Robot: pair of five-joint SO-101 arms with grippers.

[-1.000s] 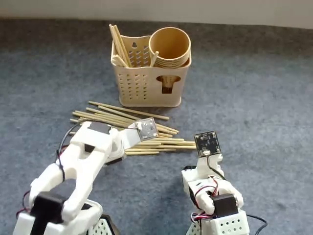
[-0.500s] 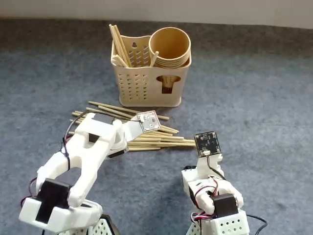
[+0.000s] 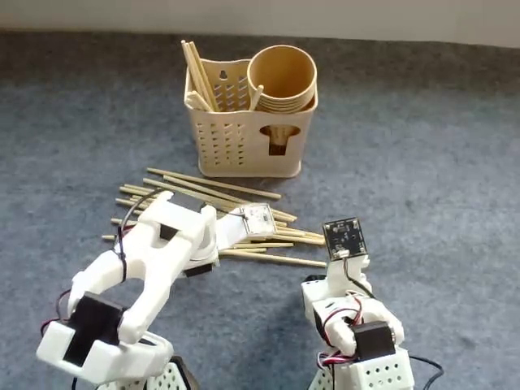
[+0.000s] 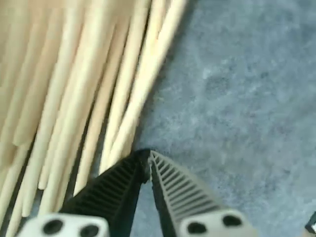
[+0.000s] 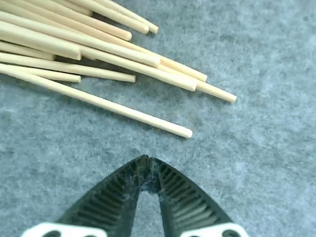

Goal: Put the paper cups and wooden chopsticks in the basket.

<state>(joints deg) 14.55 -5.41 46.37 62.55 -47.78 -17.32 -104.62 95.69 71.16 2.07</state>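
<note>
A beige perforated basket (image 3: 236, 142) stands at the back, holding stacked paper cups (image 3: 283, 75) in one side and a few wooden chopsticks (image 3: 199, 71) in the other. A pile of loose chopsticks (image 3: 191, 195) lies on the grey carpet in front of it. My left arm (image 3: 162, 244) reaches over this pile. The left gripper (image 4: 148, 159) is shut and empty, its tips at the edge of the chopstick pile (image 4: 84, 98). My right gripper (image 5: 147, 162) is shut and empty, just short of a single chopstick (image 5: 113, 107) lying apart from the pile.
Grey carpet (image 3: 422, 162) covers the whole surface, with open room to the right of the basket and the pile. The right arm's base (image 3: 357, 341) sits at the front edge, beside the left arm's base (image 3: 106, 349).
My left arm swung right and nearer across the pile. Several chopsticks shifted, and one now lies slanted apart at the pile's near right side. The right arm stayed put.
</note>
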